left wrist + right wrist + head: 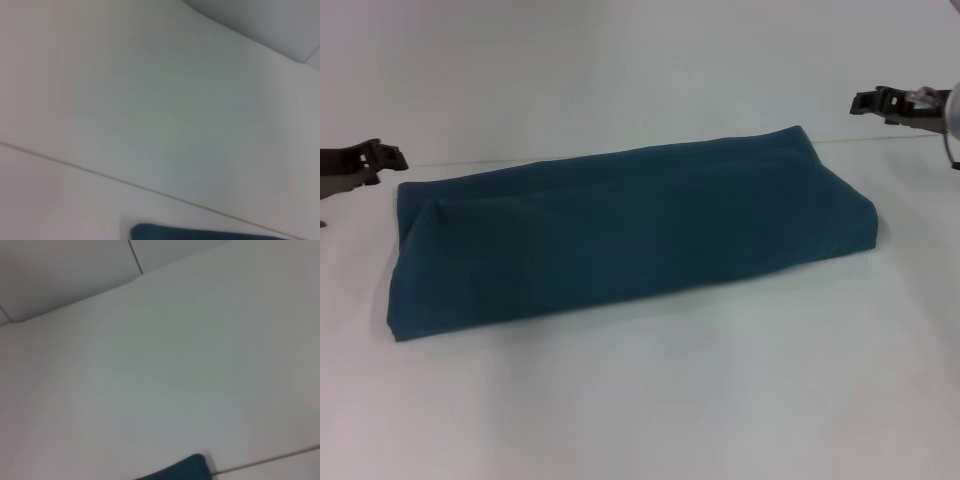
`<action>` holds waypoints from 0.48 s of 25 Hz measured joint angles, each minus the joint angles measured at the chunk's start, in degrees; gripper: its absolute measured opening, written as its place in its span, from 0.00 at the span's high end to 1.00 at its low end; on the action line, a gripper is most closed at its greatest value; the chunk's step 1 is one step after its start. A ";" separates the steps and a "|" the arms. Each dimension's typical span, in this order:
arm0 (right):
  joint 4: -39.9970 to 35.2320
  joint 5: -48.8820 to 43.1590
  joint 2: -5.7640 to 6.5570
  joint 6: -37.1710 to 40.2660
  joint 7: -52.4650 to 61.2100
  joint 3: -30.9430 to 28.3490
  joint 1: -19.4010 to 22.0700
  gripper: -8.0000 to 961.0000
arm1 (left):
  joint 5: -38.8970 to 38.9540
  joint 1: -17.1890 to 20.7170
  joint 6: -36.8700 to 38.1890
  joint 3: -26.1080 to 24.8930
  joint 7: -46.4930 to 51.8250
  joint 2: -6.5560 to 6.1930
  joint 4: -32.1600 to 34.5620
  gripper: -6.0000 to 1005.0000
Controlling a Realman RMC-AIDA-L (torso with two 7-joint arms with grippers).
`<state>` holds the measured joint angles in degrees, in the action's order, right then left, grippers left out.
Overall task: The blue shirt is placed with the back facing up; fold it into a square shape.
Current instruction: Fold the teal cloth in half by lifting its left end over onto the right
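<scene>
The blue shirt (630, 230) lies on the white table as a long, folded band running from near left to far right, plain side up. A corner of it shows in the left wrist view (200, 234) and another in the right wrist view (180, 469). My left gripper (382, 158) hovers just off the shirt's far left corner, apart from the cloth. My right gripper (875, 101) hangs beyond the shirt's far right end, higher and also clear of it. Neither gripper holds anything.
The white table (640, 400) stretches wide in front of the shirt. A thin seam crosses it just behind the shirt, and the tabletop goes on beyond.
</scene>
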<state>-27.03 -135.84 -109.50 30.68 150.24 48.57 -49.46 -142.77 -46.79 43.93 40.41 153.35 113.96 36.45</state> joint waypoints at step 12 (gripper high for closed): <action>-13.90 24.67 -1.01 36.94 -18.26 -9.11 13.97 0.20 | 20.73 12.95 19.89 -0.53 -5.51 4.41 16.57 0.43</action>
<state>-40.92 -111.17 -110.52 67.62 131.98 39.46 -35.48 -122.04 -33.84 63.82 39.88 147.84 118.36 53.02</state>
